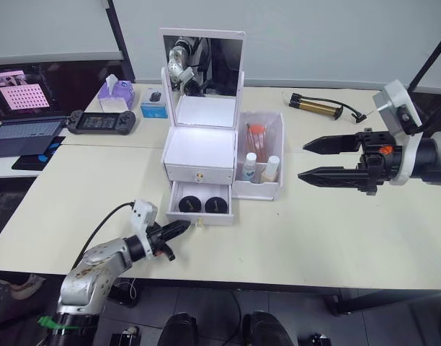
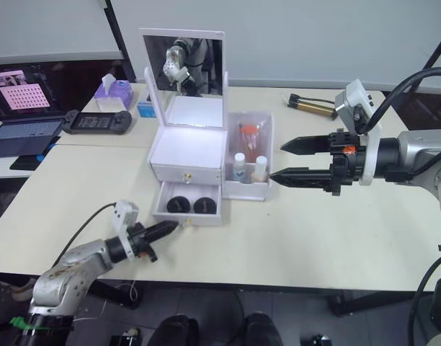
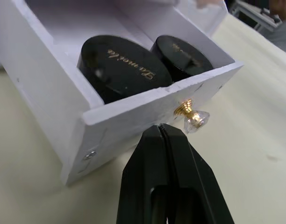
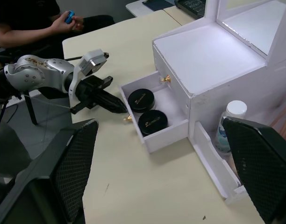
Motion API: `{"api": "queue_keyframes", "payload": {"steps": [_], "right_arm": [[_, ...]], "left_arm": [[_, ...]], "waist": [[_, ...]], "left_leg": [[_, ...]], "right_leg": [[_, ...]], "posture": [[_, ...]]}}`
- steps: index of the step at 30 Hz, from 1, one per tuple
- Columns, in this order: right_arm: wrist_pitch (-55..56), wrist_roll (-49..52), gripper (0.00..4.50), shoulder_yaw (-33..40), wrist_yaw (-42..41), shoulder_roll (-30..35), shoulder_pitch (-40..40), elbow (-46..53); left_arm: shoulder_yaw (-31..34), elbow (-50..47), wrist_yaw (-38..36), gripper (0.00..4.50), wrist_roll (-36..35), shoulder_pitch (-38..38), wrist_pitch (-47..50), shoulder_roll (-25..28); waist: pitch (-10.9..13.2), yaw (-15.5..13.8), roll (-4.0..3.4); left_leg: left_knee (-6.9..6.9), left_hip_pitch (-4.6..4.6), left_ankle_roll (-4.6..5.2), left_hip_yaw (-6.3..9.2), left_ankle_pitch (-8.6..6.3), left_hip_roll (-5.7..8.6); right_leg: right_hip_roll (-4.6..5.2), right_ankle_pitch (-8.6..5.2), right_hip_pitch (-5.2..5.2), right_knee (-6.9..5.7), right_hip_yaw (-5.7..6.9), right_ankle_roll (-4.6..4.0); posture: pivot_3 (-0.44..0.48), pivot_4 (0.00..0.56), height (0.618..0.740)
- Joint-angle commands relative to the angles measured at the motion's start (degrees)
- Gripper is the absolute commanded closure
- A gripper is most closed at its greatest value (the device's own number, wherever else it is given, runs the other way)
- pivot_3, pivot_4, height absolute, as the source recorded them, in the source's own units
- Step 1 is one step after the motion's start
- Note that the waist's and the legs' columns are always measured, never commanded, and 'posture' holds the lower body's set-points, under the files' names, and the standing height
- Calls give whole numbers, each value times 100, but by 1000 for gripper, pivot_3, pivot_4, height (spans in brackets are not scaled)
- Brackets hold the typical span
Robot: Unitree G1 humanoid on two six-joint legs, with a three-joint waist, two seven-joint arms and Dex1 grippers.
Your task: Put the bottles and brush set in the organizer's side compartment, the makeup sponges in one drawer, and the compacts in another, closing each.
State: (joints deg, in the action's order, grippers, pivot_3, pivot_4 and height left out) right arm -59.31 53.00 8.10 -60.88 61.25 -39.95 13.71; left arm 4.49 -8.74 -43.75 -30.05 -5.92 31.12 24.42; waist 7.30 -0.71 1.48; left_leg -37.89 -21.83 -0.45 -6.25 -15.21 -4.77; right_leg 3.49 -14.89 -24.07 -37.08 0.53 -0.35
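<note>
The white organizer [image 1: 199,148] stands mid-table with its mirror upright. Its lower drawer [image 1: 199,214] is pulled out and holds the two black compacts [image 1: 186,204] [image 1: 217,205]. The upper drawer is closed. In the side compartment [image 1: 258,189] stand the two white-capped bottles [image 1: 250,166] [image 1: 271,169], with the brush set [image 1: 256,137] behind them. My left gripper [image 1: 183,228] is shut, its tips against the open drawer's front just beside the gold knob [image 3: 192,116]. My right gripper [image 1: 303,161] hovers open to the right of the organizer, holding nothing. The makeup sponges are out of view.
At the back left are a tissue box [image 1: 116,92], a small blue box [image 1: 155,103], a handheld console [image 1: 101,121] and a laptop [image 1: 22,133]. A black-and-gold pump [image 1: 318,107] lies at the back right. A person [image 4: 35,23] sits by the table.
</note>
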Motion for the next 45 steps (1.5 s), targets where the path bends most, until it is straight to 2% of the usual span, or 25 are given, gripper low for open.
{"api": "queue_keyframes", "payload": {"steps": [1,6,14,23,28,31,34,41,43,45], "right_arm": [[91,30,0,302,63,15,-7,148],[54,93,0,479,197,-23,193,296],[57,117,0,487,276,-71,140,332],[7,176,0,581,344,-61,253,412],[16,386,0,998,583,-181,454,381],[-286,719,0,1418,525,-4,782,395],[-591,1319,0,1950,543,115,1017,530],[321,63,0,2451,391,182,2750,607],[1191,-627,0,2479,356,-45,3268,556],[1699,-992,0,2444,282,-214,3593,484]], "left_arm": [[-80,60,239,4487,218,-223,-217,-104],[3,811,1019,4487,760,-913,-861,-526],[-261,1547,888,4487,1086,-1600,-1265,-704],[-286,1802,753,4487,1101,-1770,-1331,-770],[-103,1237,491,4487,858,-1360,-995,-414],[194,887,279,3873,759,-969,-1010,56],[485,843,118,2929,696,-793,-1028,494],[1119,1107,-520,725,564,-844,-1112,1553],[1253,1189,-679,68,536,-873,-1059,1837],[1245,1293,-725,30,622,-911,-1073,2021]], "waist": [[0,3,0],[-1,-6,3],[-1,-13,3],[-1,-116,4],[-1,-80,5],[-1,-12,4],[-1,13,4],[-11,-18,25],[-11,-6,25],[-11,1,24]], "left_leg": [[0,1,0,0,0,0],[0,2,2,2,3,1],[-2,-3,1,3,7,3],[-13,-15,5,4,12,7],[-15,-18,5,4,12,5],[-12,-18,6,6,12,3],[-5,-12,5,6,12,-2],[-5,-12,5,4,12,-1],[-5,-12,5,0,12,-1],[-5,-11,5,1,12,-4]], "right_leg": [[0,0,0,0,0,0],[-1,1,4,-1,3,0],[0,3,2,-2,11,2],[8,7,4,-1,18,9],[5,7,1,0,16,10],[4,7,-2,-1,13,9],[1,5,-4,-2,14,5],[6,5,3,6,22,6],[6,5,-2,3,16,6],[1,4,0,4,20,8]], "posture": [[0,150,701],[0,150,701],[0,150,701],[0,150,701],[0,150,701],[0,150,701],[0,150,701],[0,150,701],[0,150,701],[0,150,701]]}}
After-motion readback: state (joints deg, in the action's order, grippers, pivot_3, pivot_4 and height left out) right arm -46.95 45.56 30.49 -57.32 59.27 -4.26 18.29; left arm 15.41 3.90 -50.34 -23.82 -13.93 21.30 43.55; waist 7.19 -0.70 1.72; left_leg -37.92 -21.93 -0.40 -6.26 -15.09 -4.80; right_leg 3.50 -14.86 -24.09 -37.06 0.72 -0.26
